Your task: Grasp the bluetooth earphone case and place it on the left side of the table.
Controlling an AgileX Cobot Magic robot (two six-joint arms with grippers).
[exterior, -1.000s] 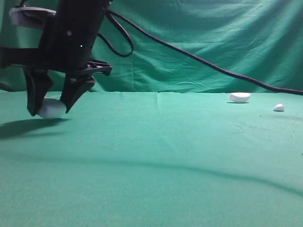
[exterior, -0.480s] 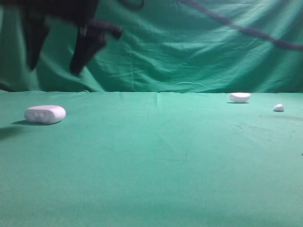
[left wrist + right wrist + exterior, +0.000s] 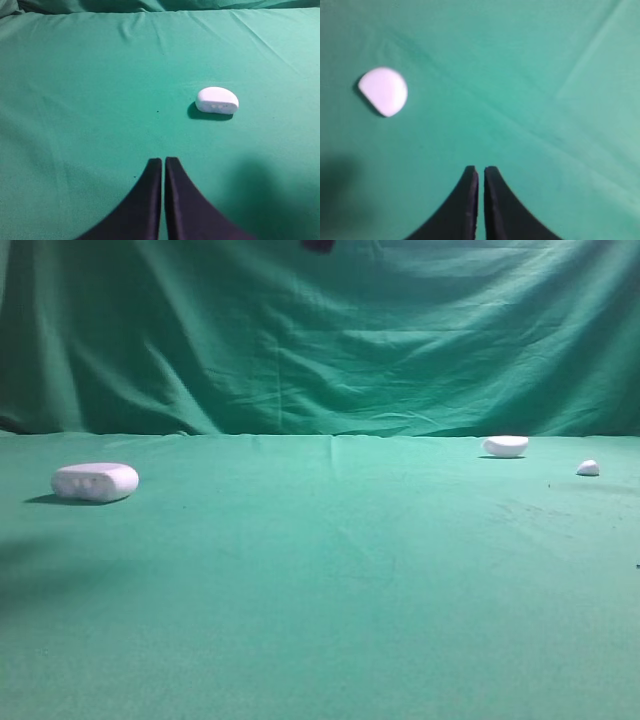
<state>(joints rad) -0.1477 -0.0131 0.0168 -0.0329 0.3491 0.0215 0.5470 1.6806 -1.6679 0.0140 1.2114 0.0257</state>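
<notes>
The white, pill-shaped earphone case [image 3: 95,481], faint oval dents along its side, lies on the green table [image 3: 330,570]; both grippers [image 3: 163,162] [image 3: 480,171] are pressed together, empty.

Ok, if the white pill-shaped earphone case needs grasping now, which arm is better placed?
Left. The white pill-shaped earphone case lies on the left side of the green cloth table, just ahead of the shut left gripper. The shut right gripper faces only the white half-dome piece.
</notes>
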